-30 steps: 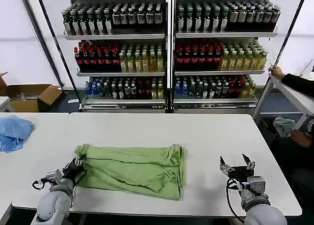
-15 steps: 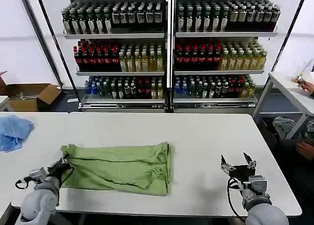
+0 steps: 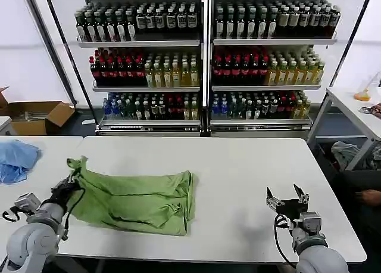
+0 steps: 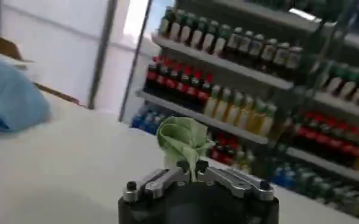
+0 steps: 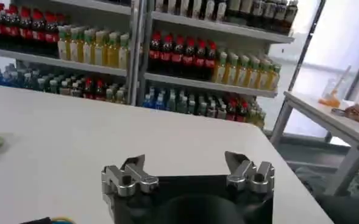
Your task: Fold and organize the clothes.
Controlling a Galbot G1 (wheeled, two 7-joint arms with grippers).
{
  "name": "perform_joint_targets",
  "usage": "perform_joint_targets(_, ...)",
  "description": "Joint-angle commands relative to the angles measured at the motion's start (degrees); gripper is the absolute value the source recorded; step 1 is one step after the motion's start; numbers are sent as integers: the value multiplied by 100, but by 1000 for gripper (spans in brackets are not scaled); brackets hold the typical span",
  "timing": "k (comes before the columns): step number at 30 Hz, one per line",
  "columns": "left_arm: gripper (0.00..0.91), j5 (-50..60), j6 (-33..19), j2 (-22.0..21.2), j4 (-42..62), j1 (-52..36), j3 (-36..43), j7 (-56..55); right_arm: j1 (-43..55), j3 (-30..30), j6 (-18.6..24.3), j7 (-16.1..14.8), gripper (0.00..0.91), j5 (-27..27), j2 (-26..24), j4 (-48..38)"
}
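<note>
Shirt: my left pincer, pinching its corner, has dragged it leftward; the corner is now lifted. Right pincer: spread, idle, well apart. Folding unfinished.

left claw clamped tight, raised at near left, right claw spread wide, raised at near right

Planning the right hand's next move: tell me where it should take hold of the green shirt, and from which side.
Probably the near right corner of the green shirt, approached from the right over bare table. That folded edge lies flat and free, facing the open right hand, while the left hand already pinches and lifts the far left corner.
</note>
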Motion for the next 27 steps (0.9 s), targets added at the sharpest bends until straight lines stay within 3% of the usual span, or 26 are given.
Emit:
perform_joint_targets(1, 20, -1526, 44, -488, -1077, -138, 1126, -17, 4, -1, 6, 0, 907, -5, -6, -14)
perform_joint_targets(12, 30, -1102, 30, -991, -399, -395, 2453, -155, 80, -54, 16, -5, 907, -31, 28, -83)
perform_joint_targets(19, 40, -557, -13, -1246, 330, -637, 2861, -77, 135, -151, 14, -1, 907, -71, 62, -130)
perform_joint_targets(20, 322, -280, -35, -1259, 467, -676, 2912, 2, 136, -154, 16, -3, 907, -75, 64, -135)
perform_joint_targets(21, 907, -253, -42, -1261, 497, -681, 2917, 40, 136, -153, 15, -3, 907, -75, 64, -134)
perform_joint_targets(27, 907, 56, -60, -1166, 119, -560, 2892, 440, 108, -131, 24, -11, 907, -82, 56, -148)
